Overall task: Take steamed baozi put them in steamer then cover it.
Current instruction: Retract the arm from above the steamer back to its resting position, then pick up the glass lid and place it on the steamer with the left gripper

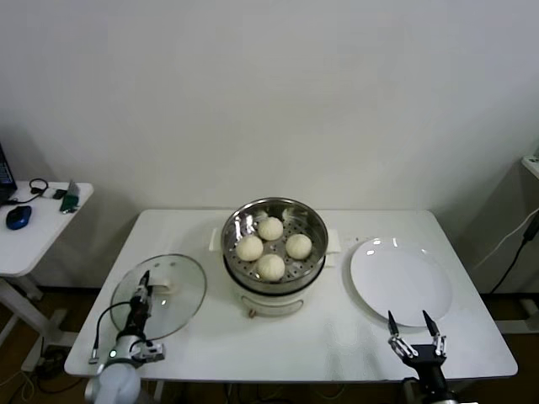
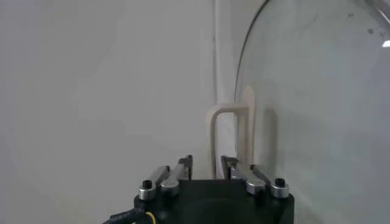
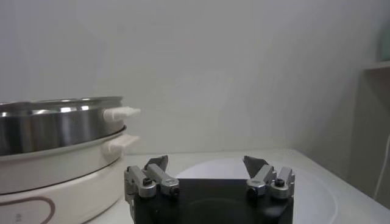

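The steamer (image 1: 232, 231) stands mid-table on its white base and also shows in the right wrist view (image 3: 55, 122). Four baozi sit on its perforated tray, among them one at the back (image 1: 270, 228), one at the front (image 1: 271, 267) and one on the right (image 1: 298, 246). The glass cover (image 1: 173, 303) lies flat at the front left. My left gripper (image 1: 144, 282) is low over the cover beside its white handle (image 1: 162, 286). In the left wrist view the left gripper (image 2: 207, 161) has narrowly parted jaws in line with the handle (image 2: 226, 109), not clamped on it. My right gripper (image 1: 414, 321) is open and empty.
A flat white plate (image 1: 400, 282) lies at the right, just beyond the right gripper, and shows in the right wrist view (image 3: 311, 189). A small side table (image 1: 38, 231) with a mouse and gadgets stands at the far left. A cable hangs at the far right.
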Available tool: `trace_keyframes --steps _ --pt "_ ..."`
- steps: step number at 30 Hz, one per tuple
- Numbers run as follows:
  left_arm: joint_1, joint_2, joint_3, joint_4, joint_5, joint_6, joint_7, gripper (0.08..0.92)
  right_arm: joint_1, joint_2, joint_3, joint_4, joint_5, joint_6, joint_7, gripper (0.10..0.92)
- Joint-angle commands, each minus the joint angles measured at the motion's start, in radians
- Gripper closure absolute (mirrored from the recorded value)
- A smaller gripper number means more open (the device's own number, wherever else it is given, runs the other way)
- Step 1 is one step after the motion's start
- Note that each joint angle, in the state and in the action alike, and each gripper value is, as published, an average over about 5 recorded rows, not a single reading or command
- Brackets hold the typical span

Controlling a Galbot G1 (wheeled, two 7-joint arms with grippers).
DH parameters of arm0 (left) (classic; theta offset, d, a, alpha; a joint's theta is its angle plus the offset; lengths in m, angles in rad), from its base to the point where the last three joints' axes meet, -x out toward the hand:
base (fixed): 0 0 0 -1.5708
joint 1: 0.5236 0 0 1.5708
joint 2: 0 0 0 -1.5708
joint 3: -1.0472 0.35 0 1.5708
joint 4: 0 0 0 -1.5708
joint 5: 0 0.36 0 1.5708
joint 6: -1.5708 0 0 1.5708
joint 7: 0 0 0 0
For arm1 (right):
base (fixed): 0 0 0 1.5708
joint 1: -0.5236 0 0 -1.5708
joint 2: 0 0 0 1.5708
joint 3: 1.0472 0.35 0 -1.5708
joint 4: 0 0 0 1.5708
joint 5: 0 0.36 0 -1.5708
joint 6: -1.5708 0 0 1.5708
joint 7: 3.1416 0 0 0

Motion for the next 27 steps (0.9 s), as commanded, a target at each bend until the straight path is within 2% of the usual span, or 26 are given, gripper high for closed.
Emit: trace_keyframes --steps 1,6,10,13,20,23,27 --pt "-0.008 -0.001 -0.001 0.006 0.001 0.001 0.000 0.663 0.001 0.004 0.001 0.001 -0.009 0.001 0.001 0.203" --pt "0.007 0.004 -0.001 -0.061 -0.040 0.010 0.005 0.800 0.002 0.004 0.004 0.004 -0.013 -0.001 0.002 0.203" --pt "0.042 0.028 0.016 -0.210 -0.107 0.055 0.047 0.857 0.005 0.006 0.007 0.006 -0.036 -0.007 0.011 0.203" --pt "0.071 0.073 0.036 -0.339 -0.176 0.123 0.116 0.857 0.006 0.008 0.008 0.006 -0.072 -0.016 0.026 0.203" --pt "0.105 0.254 0.079 -0.597 -0.357 0.374 0.310 0.857 0.005 0.011 0.009 0.004 -0.141 -0.048 0.071 0.203" --pt "0.088 0.329 0.125 -0.687 -0.445 0.502 0.379 0.857 0.005 0.015 0.009 0.002 -0.162 -0.055 0.089 0.203" --pt "0.030 0.383 0.222 -0.762 -0.468 0.621 0.420 0.857 0.008 0.021 0.004 0.002 -0.190 -0.047 0.094 0.203"
